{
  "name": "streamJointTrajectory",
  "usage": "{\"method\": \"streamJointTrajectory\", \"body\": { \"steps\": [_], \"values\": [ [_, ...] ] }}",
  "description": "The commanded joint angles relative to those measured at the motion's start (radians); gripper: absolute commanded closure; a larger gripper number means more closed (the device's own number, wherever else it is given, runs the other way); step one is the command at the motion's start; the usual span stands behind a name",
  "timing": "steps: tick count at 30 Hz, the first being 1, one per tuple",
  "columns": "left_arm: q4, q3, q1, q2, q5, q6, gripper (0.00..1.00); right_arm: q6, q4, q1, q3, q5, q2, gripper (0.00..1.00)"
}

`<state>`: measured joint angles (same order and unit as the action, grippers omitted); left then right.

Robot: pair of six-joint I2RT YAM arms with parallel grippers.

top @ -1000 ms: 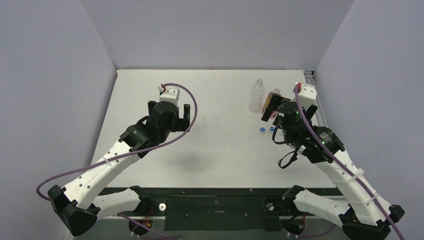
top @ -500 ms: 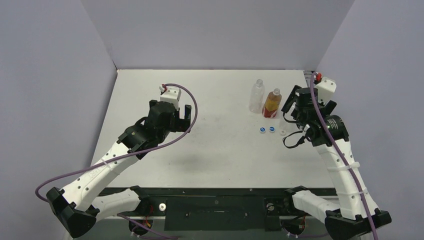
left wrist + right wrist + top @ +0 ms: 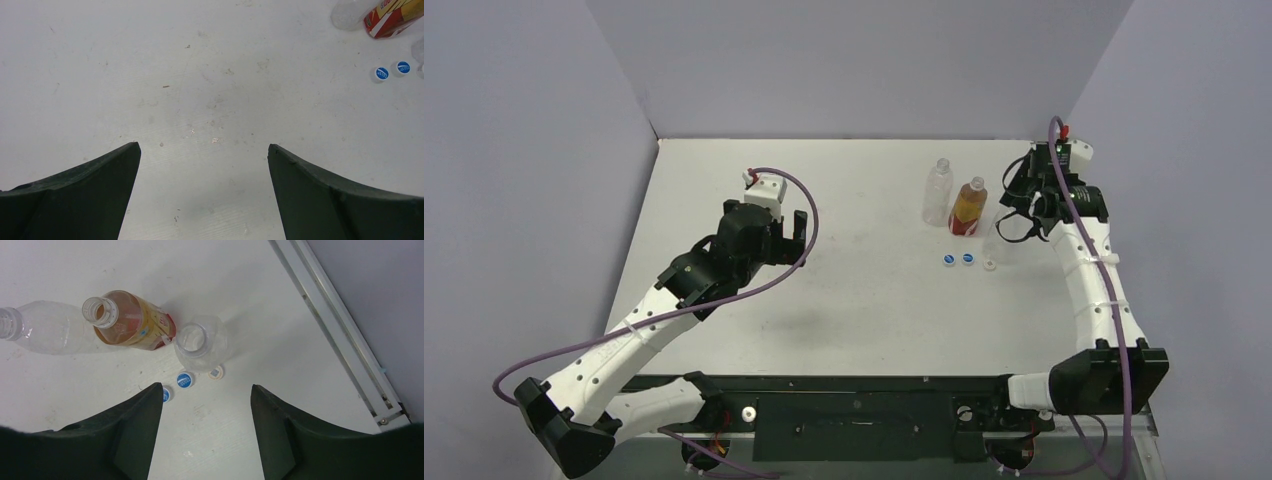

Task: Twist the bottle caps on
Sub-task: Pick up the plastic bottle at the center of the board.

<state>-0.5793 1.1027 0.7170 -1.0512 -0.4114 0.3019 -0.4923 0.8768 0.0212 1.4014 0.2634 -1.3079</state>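
Hovering over bare table [image 3: 864,310] mid-left, the left gripper [image 3: 203,146] has its jaws spread wide with nothing between them; its camera catches the bottles and caps only at the far upper-right corner. Right gripper [image 3: 206,390] sits high at the far right of the table, looking down on the bottle cluster, fingers apart, nothing gripped, only table surface in the gap. Three bottles are visible, all standing, all uncapped: clear bottle [image 3: 45,330] farthest from the rail, amber bottle [image 3: 131,322] with red band next to it, and a second clear bottle [image 3: 201,344] just beside the amber one's base; contact there can't be confirmed. Three caps lie loose on the table in a short row just in front of the bottles: blue-and-white cap [image 3: 184,380], second blue-and-white cap [image 3: 949,260] partly hidden behind the right gripper's finger in the wrist view, and a whitish cap [image 3: 216,372] nearest the second clear bottle. No cap is on any neck. Metal rail [image 3: 340,340] runs along the table's right edge, well apart from the caps.
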Motion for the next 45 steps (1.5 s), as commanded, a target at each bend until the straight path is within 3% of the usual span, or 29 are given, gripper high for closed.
{"method": "streamJointTrajectory", "body": {
  "steps": [1, 16, 34, 36, 39, 41, 45],
  "values": [
    [0.057, -0.004, -0.008, 0.028, 0.008, -0.013, 0.03, 0.014, -0.071, -0.039, 0.057, -0.120, -0.065, 0.41],
    [0.065, -0.019, -0.013, 0.034, 0.011, -0.019, 0.03, 0.008, -0.080, -0.076, 0.130, -0.132, -0.238, 0.51],
    [0.064, -0.012, -0.015, 0.008, 0.035, -0.015, 0.03, 0.012, -0.093, -0.093, 0.079, -0.131, -0.238, 0.65],
    [0.064, -0.010, -0.015, 0.004, 0.041, -0.015, 0.04, 0.013, -0.097, -0.092, 0.066, -0.132, -0.232, 0.70],
    [0.074, -0.008, -0.015, 0.002, 0.055, -0.015, 0.04, 0.009, -0.086, -0.092, 0.064, -0.123, -0.221, 0.90],
    [0.092, -0.003, -0.015, -0.005, 0.078, -0.020, 0.03, 0.006, -0.073, -0.092, 0.071, -0.111, -0.207, 0.98],
    [0.164, 0.026, -0.007, -0.054, 0.177, -0.015, 0.03, 0.005, -0.016, -0.092, 0.105, -0.078, -0.164, 1.00]
  ]
}}
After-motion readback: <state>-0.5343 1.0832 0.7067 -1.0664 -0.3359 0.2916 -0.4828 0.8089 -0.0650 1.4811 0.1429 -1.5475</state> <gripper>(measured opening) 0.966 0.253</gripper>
